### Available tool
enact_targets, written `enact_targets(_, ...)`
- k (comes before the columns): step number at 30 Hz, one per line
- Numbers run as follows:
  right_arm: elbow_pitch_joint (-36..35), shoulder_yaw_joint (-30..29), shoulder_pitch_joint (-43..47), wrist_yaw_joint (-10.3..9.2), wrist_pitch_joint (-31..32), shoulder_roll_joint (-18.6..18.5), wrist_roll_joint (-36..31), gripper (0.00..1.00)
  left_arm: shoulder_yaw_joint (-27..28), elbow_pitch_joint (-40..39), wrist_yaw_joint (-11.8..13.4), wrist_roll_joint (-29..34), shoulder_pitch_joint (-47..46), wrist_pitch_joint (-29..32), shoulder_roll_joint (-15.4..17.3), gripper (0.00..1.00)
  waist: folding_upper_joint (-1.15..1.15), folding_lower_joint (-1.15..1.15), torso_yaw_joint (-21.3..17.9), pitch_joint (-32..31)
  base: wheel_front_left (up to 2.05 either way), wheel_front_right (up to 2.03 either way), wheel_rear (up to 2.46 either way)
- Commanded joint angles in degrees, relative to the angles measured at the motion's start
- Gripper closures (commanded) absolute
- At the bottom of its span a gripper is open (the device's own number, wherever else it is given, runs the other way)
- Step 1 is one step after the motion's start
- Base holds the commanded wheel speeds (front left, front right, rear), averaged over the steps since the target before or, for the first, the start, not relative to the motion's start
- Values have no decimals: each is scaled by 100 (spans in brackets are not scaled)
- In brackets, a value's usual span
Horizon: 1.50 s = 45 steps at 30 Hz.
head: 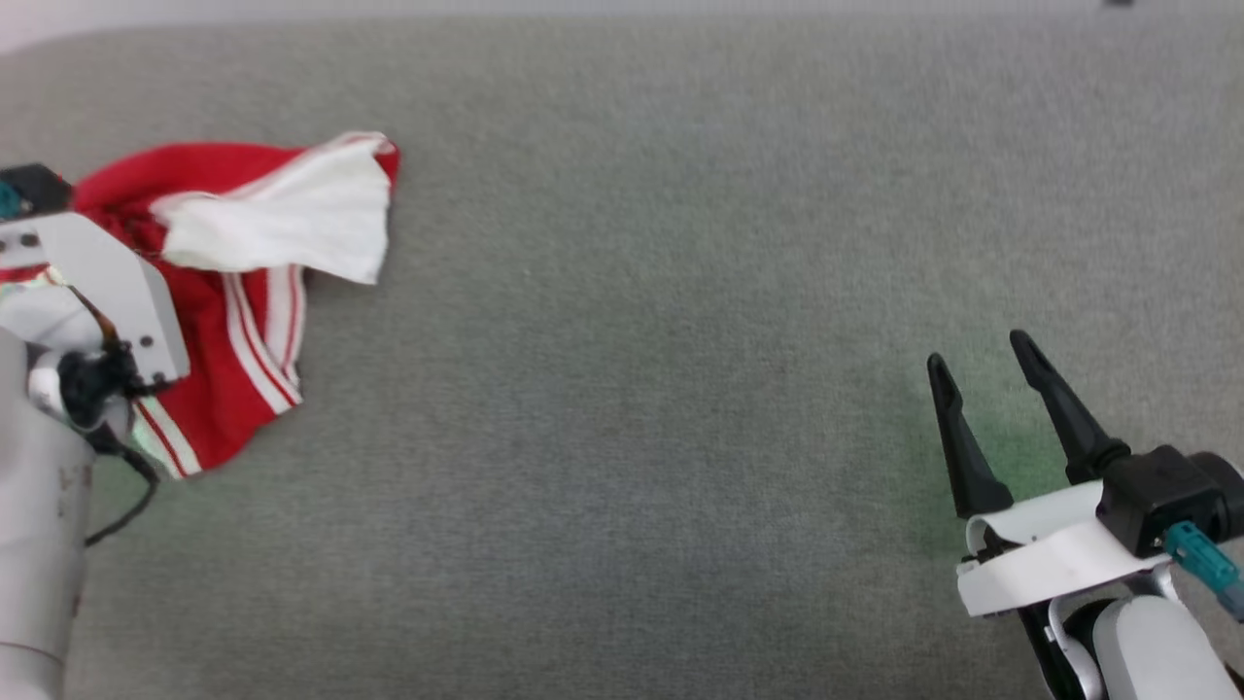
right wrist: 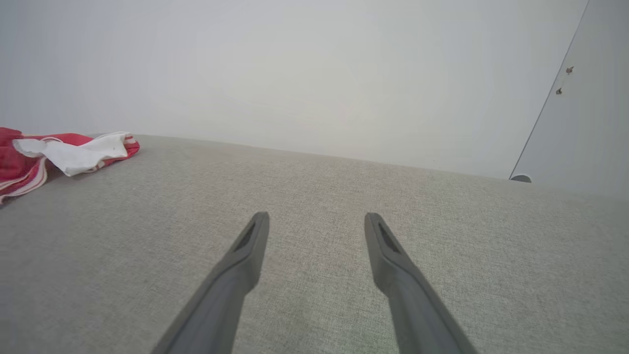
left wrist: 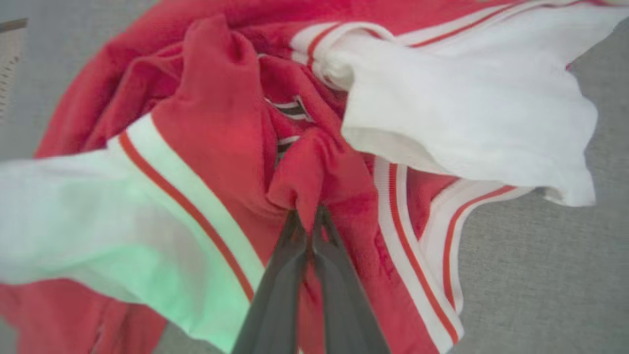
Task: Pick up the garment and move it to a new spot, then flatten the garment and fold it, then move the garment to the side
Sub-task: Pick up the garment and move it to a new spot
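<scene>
The garment (head: 243, 292), a red jersey with white sleeves and red-white stripe trim, lies crumpled at the far left of the grey surface. A white sleeve (head: 292, 224) drapes over its top. In the left wrist view my left gripper (left wrist: 309, 216) is shut on a pinched red fold of the garment (left wrist: 319, 167), with a bit of black and white print showing just beyond. In the head view the left arm's pale wrist covers the garment's left part. My right gripper (head: 982, 365) stands open at the lower right, far from the garment (right wrist: 64, 152), its fingers (right wrist: 255, 241) over bare fabric.
The grey fabric surface (head: 632, 389) stretches wide between the two arms. A pale wall (right wrist: 314, 73) rises behind its far edge, with a grey panel (right wrist: 585, 123) at the right. A beige woven edge (left wrist: 10, 54) shows at the left wrist view's upper left.
</scene>
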Motion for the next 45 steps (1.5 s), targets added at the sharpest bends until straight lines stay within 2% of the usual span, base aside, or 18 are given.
enact_targets(1,21,-4,104,0,-19,10,8,0,-41,-81,-8,86,-1,-81,85,100,0,0,204,-394,0,0,0)
enact_targets(13,165,-39,612,0,-15,136,95,0,-419,-1279,-181,539,-415,-938,354,100,0,0,517,-1501,0,0,0)
enact_targets(19,174,-105,849,0,-9,211,87,0,-586,-1940,-232,596,-608,-1223,284,100,0,0,580,-1924,0,0,0)
enact_targets(24,113,-191,962,0,-4,248,46,0,-674,-2459,-263,451,-673,-1123,185,100,0,0,521,-2087,0,0,0)
enact_targets(32,48,-563,1100,0,16,322,-75,0,-775,-3309,-132,217,-348,-637,9,100,0,0,165,-2199,0,0,0)
enact_targets(45,-65,-1489,1356,0,152,438,-327,0,-1029,-5015,332,-122,519,189,-321,100,0,0,-878,-2107,0,0,0)
